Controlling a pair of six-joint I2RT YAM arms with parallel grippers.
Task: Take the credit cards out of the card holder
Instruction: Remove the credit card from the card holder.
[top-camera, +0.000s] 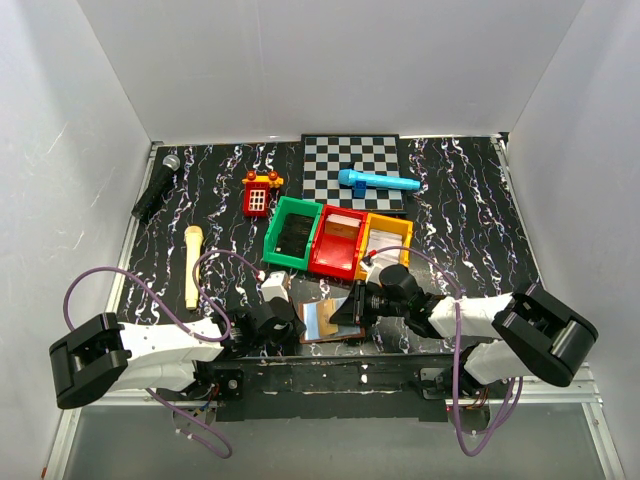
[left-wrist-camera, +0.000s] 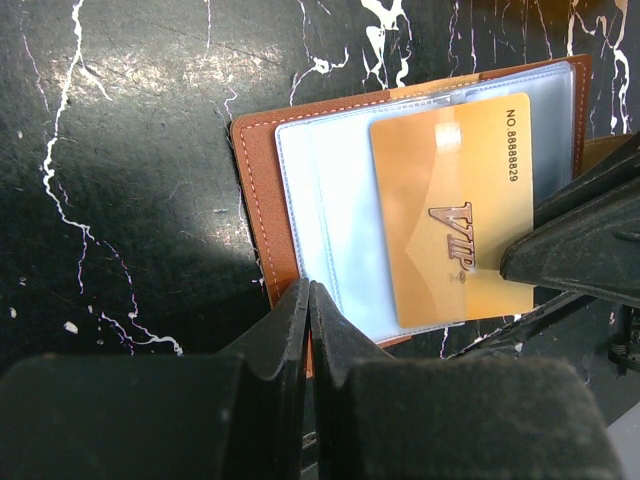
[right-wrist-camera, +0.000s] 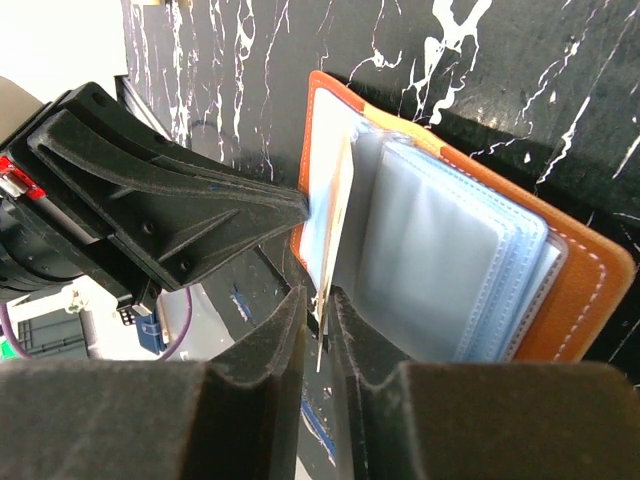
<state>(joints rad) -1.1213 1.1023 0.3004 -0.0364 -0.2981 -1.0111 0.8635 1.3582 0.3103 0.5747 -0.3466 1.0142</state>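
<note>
The brown card holder (top-camera: 330, 322) (left-wrist-camera: 255, 170) (right-wrist-camera: 590, 290) lies open near the table's front edge, its pale blue pockets facing up. A gold credit card (left-wrist-camera: 450, 200) marked VIP lies over the pockets, and the right wrist view shows it edge-on (right-wrist-camera: 335, 215). My left gripper (top-camera: 290, 322) (left-wrist-camera: 309, 290) is shut, its tips on the holder's left edge. My right gripper (top-camera: 355, 305) (right-wrist-camera: 318, 300) straddles the card's edge with its jaws narrowly apart. A slim gap shows on one side of the card.
Green (top-camera: 292, 232), red (top-camera: 337, 242) and yellow (top-camera: 385, 238) bins stand just behind the holder. Further back are a checkerboard (top-camera: 335, 160) with a blue microphone (top-camera: 378, 182), a red toy phone (top-camera: 258, 195), a black microphone (top-camera: 157, 186) and a wooden stick (top-camera: 192, 265).
</note>
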